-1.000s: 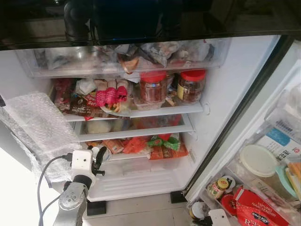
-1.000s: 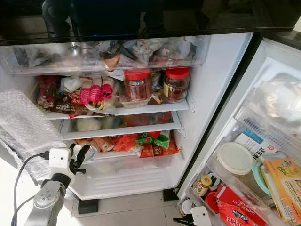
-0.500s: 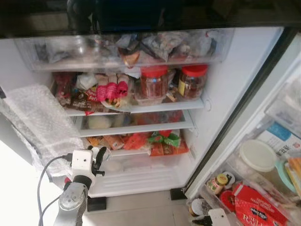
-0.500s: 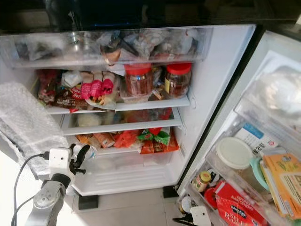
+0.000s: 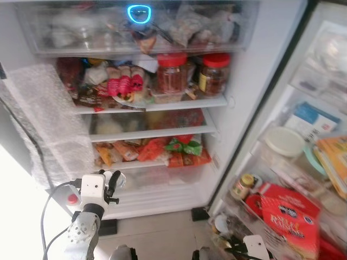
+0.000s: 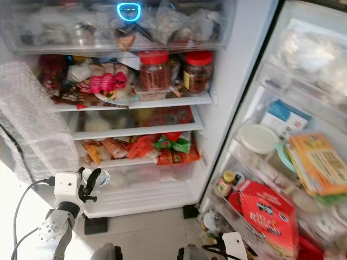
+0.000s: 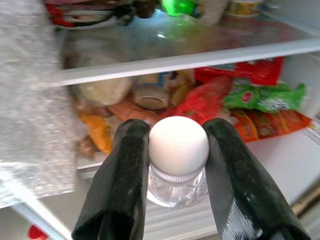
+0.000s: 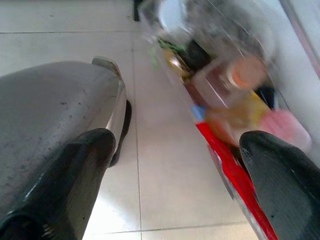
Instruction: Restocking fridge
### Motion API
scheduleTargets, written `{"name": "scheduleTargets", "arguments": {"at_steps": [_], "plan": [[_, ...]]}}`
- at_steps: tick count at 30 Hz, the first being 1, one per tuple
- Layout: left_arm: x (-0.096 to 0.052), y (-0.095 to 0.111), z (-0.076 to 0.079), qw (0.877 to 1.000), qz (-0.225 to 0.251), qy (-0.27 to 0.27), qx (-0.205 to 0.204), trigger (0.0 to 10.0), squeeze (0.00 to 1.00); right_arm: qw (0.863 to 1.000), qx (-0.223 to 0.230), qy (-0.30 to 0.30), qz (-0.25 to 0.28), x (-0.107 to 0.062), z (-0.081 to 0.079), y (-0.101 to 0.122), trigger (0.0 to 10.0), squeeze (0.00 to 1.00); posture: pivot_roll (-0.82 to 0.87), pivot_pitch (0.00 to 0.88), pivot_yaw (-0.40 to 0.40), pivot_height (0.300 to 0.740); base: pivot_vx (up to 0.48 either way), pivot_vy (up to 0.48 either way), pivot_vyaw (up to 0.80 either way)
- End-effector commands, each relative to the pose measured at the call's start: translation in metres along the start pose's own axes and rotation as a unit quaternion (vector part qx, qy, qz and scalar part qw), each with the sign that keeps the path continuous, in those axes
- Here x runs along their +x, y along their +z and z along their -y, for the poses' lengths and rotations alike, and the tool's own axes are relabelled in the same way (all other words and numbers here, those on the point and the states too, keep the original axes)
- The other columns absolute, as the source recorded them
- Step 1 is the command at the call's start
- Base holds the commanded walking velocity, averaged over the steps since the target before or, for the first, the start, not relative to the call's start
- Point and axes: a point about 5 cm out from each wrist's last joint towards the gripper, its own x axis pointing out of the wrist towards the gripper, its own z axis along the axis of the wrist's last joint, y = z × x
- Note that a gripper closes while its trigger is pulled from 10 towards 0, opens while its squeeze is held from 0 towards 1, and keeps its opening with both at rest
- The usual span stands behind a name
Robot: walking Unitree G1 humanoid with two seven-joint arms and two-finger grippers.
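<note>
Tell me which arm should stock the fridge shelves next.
Left, probably. The left claw is shut on a white-capped bottle and is raised in front of the lower shelves. The right claw hangs low and open beside the door bins.

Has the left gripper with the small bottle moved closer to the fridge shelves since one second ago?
Cannot tell. The left gripper holds the small bottle at about the same place beside the bottom drawer; the whole picture shifted, so the camera moved.

The head camera now looks lower and further right, so more of the fridge door [image 6: 303,162] and its red packet [image 5: 290,216] shows, along with the floor [image 5: 162,238]. A blue light ring [image 5: 139,13] reflects on the top drawer [image 5: 65,32]. The head views are blurrier.
</note>
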Motion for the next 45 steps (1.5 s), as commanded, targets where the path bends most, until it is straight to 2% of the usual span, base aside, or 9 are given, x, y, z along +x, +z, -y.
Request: {"name": "scheduleTargets", "arguments": {"at_steps": [1,13,29,45], "plan": [[0.002,0.004,0.0,1.0,0.008,0.001,0.005,10.0,0.0,1.0,0.004,0.011,-0.026,-0.001,-0.007,-0.014,10.0,0.0,-0.09,0.083,-0.032,0.648,0.0,0.0,0.0],[0.003,0.008,0.0,1.0,0.018,0.005,0.004,10.0,0.0,1.0,0.01,0.009,-0.02,-0.001,-0.007,-0.013,10.0,0.0,-0.09,0.086,-0.032,0.648,0.0,0.0,0.0],[0.007,0.018,0.003,0.999,0.044,0.002,0.015,10.0,0.0,0.998,0.041,0.008,0.044,-0.001,-0.008,-0.005,10.0,0.0,-0.09,0.082,-0.029,0.648,0.0,0.0,0.0],[0.008,0.018,0.004,0.999,0.044,-0.002,0.021,10.0,0.0,0.998,0.041,0.01,0.048,-0.001,-0.009,-0.004,10.0,0.0,-0.1,0.078,-0.028,0.648,0.0,0.0,0.0]]}}
